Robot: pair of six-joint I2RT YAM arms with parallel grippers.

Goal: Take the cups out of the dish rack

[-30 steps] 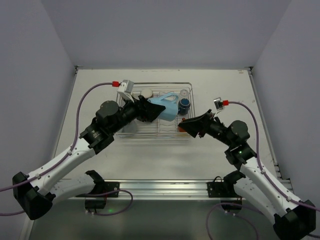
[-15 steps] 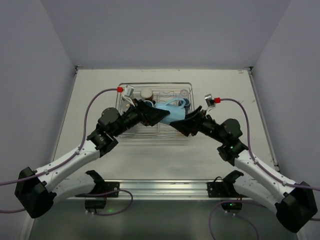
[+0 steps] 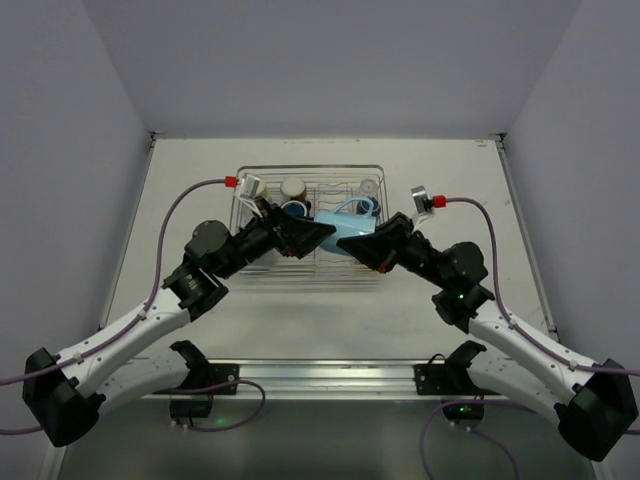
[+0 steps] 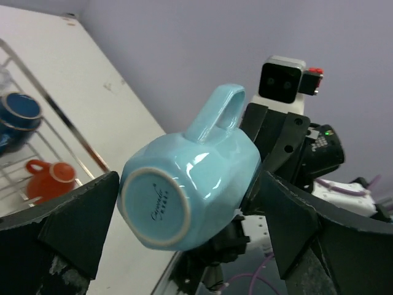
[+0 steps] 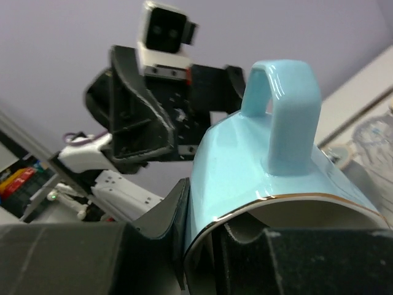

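Observation:
The light blue mug (image 3: 360, 221) hangs on its side above the dish rack (image 3: 310, 169), between both grippers. My left gripper (image 3: 322, 232) is open around its body, one finger on each side, the base facing that camera (image 4: 153, 209). My right gripper (image 3: 346, 241) is shut on its rim, one finger inside and one outside (image 5: 209, 230); the handle (image 5: 285, 110) points up. In the rack stand a grey-brown cup (image 3: 293, 187), a dark blue cup (image 3: 293, 208) and a clear glass (image 3: 370, 186). A small orange cup (image 4: 52, 178) and a dark blue cup (image 4: 18, 110) show in the left wrist view.
The rack stands at the back middle of the white table (image 3: 450, 180), its front rim under both grippers. Grey walls close in the table on three sides. The two arms nearly meet over the rack's front half.
The left gripper opened around the light blue mug. The right arm swung left to meet it and now grips its rim.

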